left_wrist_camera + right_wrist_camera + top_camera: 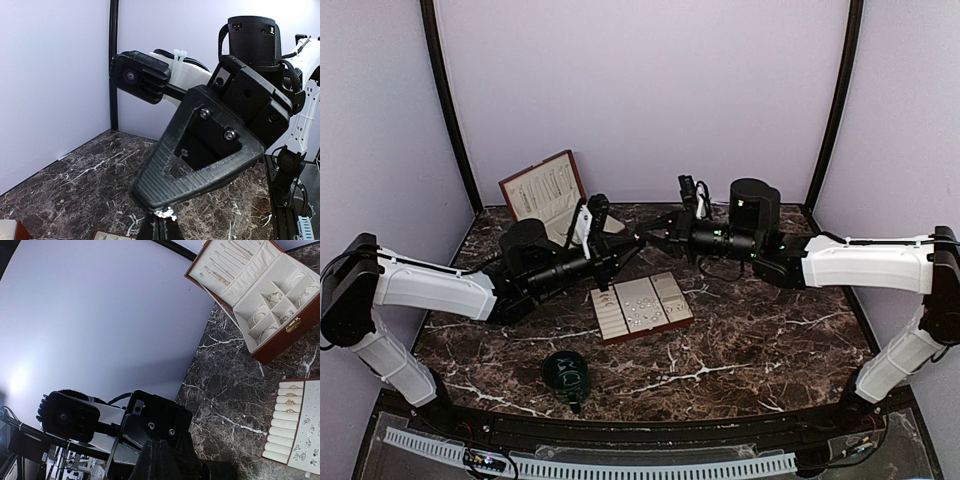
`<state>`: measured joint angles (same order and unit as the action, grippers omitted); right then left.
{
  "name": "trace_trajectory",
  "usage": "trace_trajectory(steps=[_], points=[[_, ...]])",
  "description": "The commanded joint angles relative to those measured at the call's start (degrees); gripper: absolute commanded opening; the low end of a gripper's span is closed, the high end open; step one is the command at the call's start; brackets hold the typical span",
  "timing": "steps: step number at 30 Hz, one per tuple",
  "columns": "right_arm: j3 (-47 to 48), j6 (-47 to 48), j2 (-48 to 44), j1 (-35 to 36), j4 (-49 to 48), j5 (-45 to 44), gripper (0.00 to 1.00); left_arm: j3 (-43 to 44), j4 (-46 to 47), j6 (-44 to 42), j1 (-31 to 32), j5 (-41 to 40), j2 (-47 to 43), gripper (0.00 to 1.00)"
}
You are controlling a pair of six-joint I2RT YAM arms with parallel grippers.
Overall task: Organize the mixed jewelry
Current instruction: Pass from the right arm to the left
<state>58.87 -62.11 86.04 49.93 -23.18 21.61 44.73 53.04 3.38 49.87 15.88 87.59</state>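
Observation:
My two grippers meet tip to tip in the air behind the cream-padded tray (610, 318). My left gripper (161, 224) is shut on a tiny silvery jewelry piece (165, 214) at its very tips. My right gripper (151, 205) is shut, and its tip touches that piece from above. In the top view the left gripper (636, 244) and right gripper (649, 237) touch. In the right wrist view the right gripper (163, 452) is shut and the piece is hidden. Small silvery pieces (306, 442) and rings (290, 401) lie on the tray (274, 456).
An open wooden jewelry box (545, 190) stands at the back left, with chains in its lid and bracelets in its compartments (270, 302). A dark green cup (566, 373) stands near the front, left of centre. Purple walls close in the marble table (760, 340).

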Motion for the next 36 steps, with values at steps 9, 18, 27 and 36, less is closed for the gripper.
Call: trace_trajectory(steps=[9,18,27,36], points=[[0.96,7.29,-1.41,-0.08,6.23,-2.18,0.15,-1.59,-4.60,3.09,0.61,3.00,-0.94,0.00],[2.82,18.69,-3.91,-0.89,15.86,-3.52,0.25,-1.61,-10.56,5.61,0.49,8.57,-1.96,0.00],[6.69,29.69,-4.66,-4.02,27.84,11.28,0.38,1.65,-26.82,3.14,0.00,20.71,-5.66,0.00],[7.04,28.53,-1.32,-3.68,30.66,22.23,0.33,5.66,-39.22,-7.36,0.04,24.19,-5.61,0.00]])
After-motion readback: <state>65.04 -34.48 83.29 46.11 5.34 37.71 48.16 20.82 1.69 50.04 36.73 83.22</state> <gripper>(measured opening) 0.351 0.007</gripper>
